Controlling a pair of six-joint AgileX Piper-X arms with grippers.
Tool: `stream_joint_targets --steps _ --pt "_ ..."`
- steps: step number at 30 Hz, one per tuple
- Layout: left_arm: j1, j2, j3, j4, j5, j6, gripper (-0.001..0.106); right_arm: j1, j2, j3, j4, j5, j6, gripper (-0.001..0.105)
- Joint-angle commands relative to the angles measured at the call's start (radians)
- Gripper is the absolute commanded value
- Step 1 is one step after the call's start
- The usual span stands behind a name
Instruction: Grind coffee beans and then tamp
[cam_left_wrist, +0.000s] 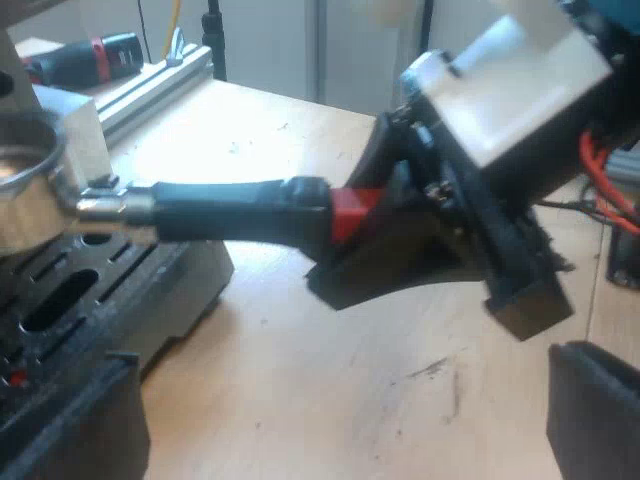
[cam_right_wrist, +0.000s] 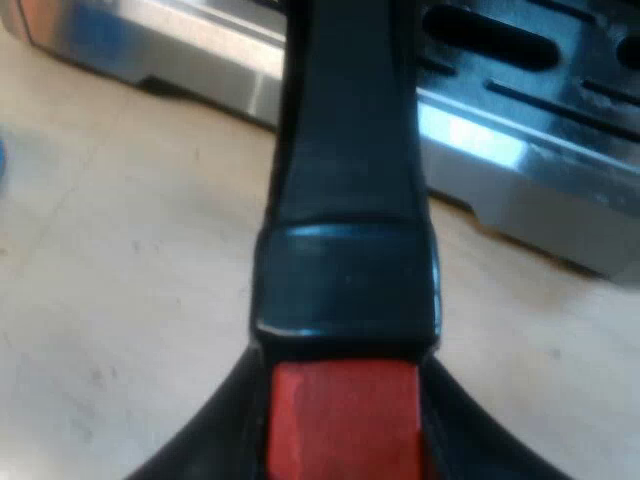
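The metal holder (cam_left_wrist: 25, 190) hangs level over the espresso machine's slotted drip tray (cam_left_wrist: 70, 290), its dark handle (cam_left_wrist: 230, 210) reaching out over the wooden table. My right gripper (cam_left_wrist: 400, 230) is shut on the handle's red end (cam_left_wrist: 352, 212). In the right wrist view the handle (cam_right_wrist: 345, 180) runs straight away from the camera toward the machine's drip tray (cam_right_wrist: 520, 60), and my right gripper (cam_right_wrist: 345, 410) clasps the red end (cam_right_wrist: 345, 420) from both sides. My left gripper (cam_left_wrist: 330, 430) is open, back from the holder, with one dark finger (cam_left_wrist: 595, 410) near the table.
The wooden table (cam_left_wrist: 350, 380) lies under the handle. An aluminium rail (cam_left_wrist: 160, 80) runs beyond the machine, with a black-and-red tool (cam_left_wrist: 90, 58) lying past it. The machine's steel base edge (cam_right_wrist: 500, 190) sits close under the handle.
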Motion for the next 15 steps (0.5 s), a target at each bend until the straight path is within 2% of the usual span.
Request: stream_joint_targets --steps 1,6,12,13,15 --pt "-0.006 -0.006 -0.016 -0.009 -0.004 -0.037 0.083 0.017 -0.054 -0.007 0.052 0.041 0.010 0.000" --pt "-0.006 -0.064 -0.050 -0.009 -0.004 -0.037 0.083 0.066 -0.138 -0.007 0.142 0.041 0.010 0.000" --pt "-0.006 -0.139 -0.058 0.046 -0.124 -0.037 0.083 0.126 -0.235 -0.007 0.229 0.038 -0.017 0.000" --pt "-0.006 -0.163 -0.062 0.110 -0.152 -0.037 0.083 0.140 -0.253 -0.007 0.247 0.035 -0.019 0.000" --pt "-0.006 -0.184 -0.067 0.150 -0.157 -0.037 0.083 0.155 -0.270 -0.007 0.264 0.034 -0.019 0.000"
